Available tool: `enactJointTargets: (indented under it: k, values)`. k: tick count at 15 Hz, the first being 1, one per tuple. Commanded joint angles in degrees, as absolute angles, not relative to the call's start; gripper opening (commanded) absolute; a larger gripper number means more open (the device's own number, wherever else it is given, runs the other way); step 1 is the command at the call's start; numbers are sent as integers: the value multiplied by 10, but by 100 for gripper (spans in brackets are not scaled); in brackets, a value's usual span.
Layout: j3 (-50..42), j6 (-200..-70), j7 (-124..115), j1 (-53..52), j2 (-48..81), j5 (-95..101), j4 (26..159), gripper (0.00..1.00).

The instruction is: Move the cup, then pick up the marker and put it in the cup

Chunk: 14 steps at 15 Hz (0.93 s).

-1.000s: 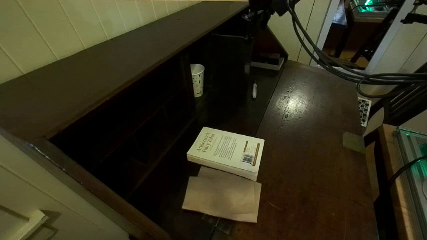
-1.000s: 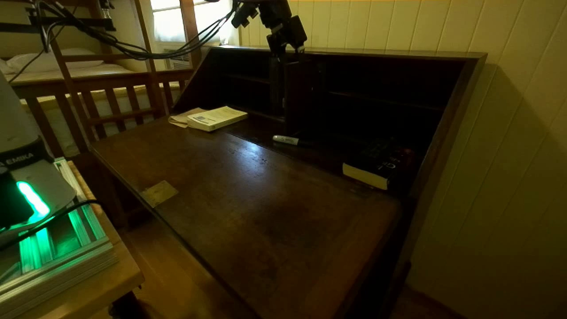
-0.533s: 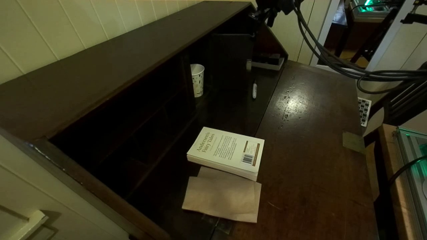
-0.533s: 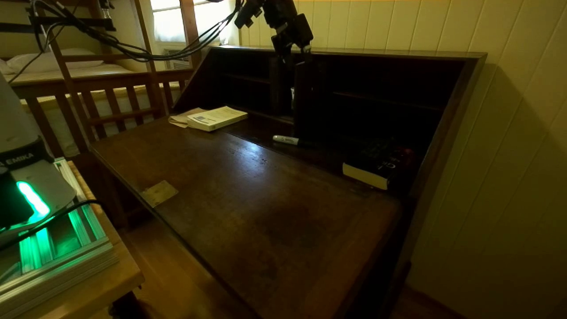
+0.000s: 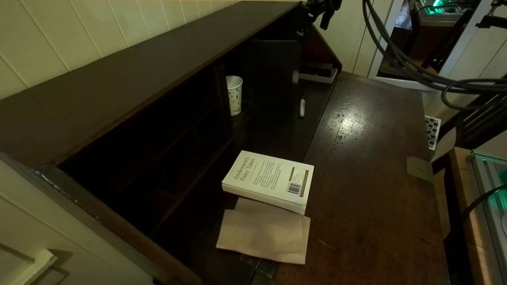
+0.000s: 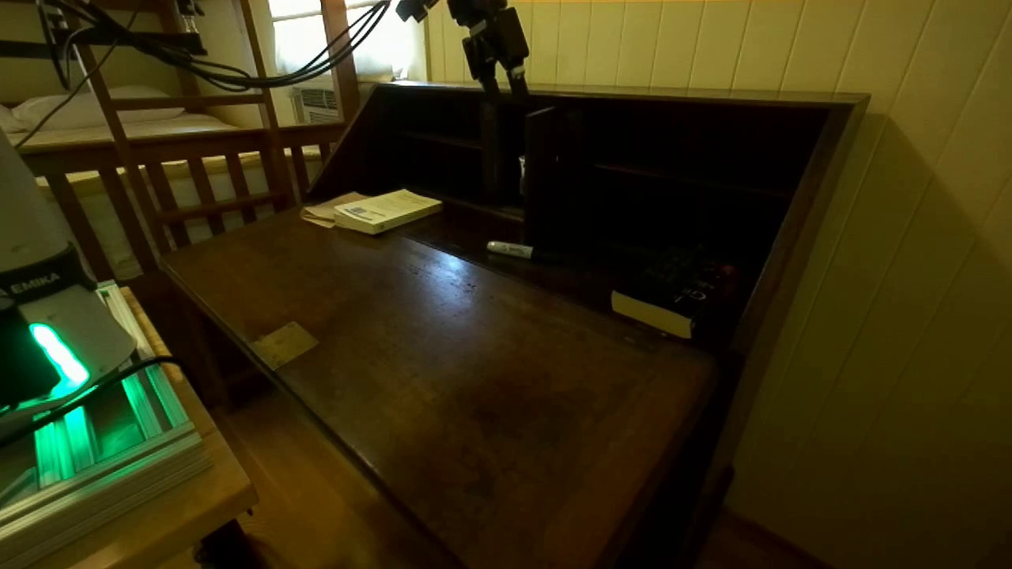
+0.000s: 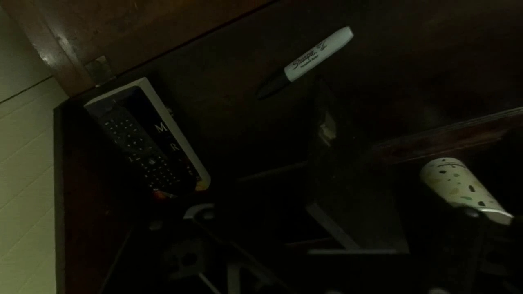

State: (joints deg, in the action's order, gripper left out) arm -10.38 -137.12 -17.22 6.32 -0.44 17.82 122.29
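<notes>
Up there the gripper (image 6: 506, 92) hangs near the table's (image 5: 376, 178) back edge, fingers spread; the marker (image 7: 306, 63) lies toward that edge, the cup (image 5: 235, 95) upright just beyond.

Around twelve o'clock in an exterior view, an upright panel (image 6: 542, 178) is hiding most of the cup (image 6: 522, 167); the frame's top edge is cutting off the arm (image 6: 476, 9).
</notes>
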Motion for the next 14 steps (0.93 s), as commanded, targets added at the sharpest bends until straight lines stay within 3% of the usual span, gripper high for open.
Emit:
enactJointTargets:
  k: [1, 9, 14]
  values:
    - [-89, -1330, -189, 68, -53, 150, 1247, 100]
    - [-61, -1298, -286, 65, -44, 145, 1239, 100]
    - [-50, -1357, -300, 59, -9, 144, 1255, 100]
